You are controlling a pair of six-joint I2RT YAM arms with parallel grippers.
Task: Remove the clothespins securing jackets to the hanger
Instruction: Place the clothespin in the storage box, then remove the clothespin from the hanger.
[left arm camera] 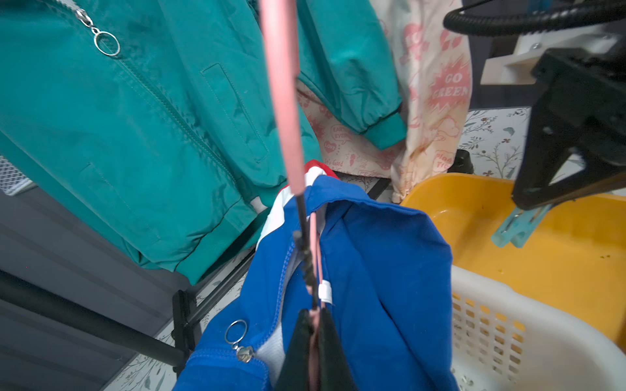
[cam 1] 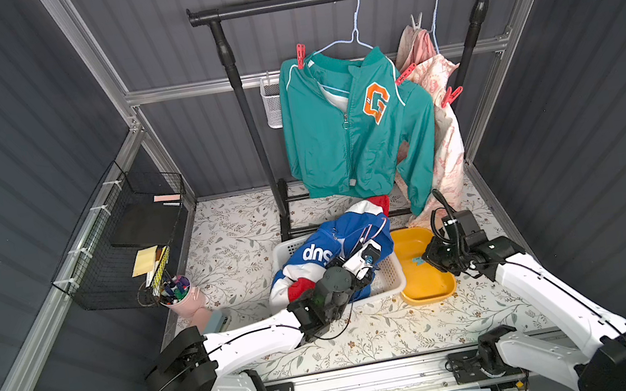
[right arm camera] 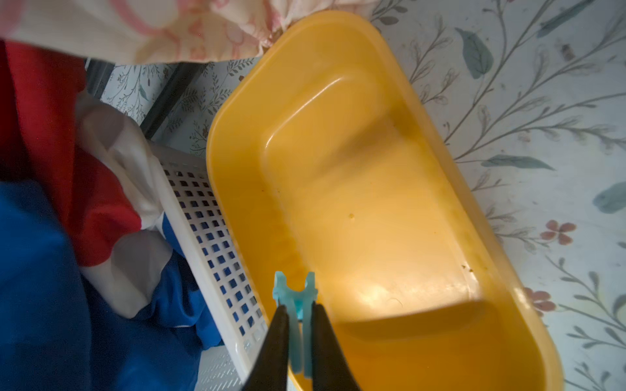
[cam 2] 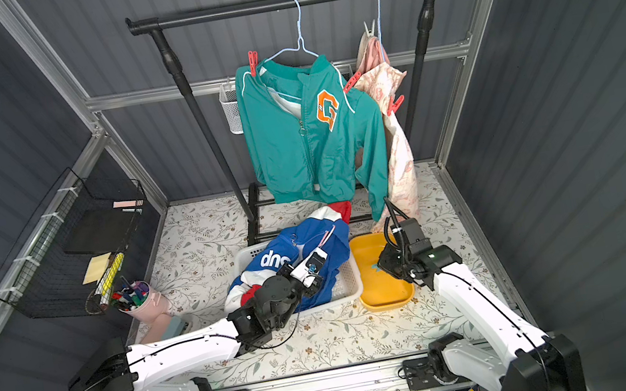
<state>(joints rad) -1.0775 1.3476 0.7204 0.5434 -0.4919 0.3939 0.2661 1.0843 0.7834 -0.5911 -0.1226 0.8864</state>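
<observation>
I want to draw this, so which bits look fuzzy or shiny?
Right wrist view: white glare in the yellow tub, dark blurry gripper fingers either side of the teal clothespin. Left wrist view: the close pink hanger is fuzzy. Both top views: sharp throughout.

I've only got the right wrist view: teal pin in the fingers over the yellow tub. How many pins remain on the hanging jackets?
Observer: Four show in both top views: three red clothespins and one whitish clothespin.
Operator: Where exactly?
Observer: One red on the teal jacket shoulder; the rest are over by the cream jacket.
Operator: And the left arm?
Observer: The left gripper is shut on a pink hanger that runs into the blue jacket in the white basket.
</observation>
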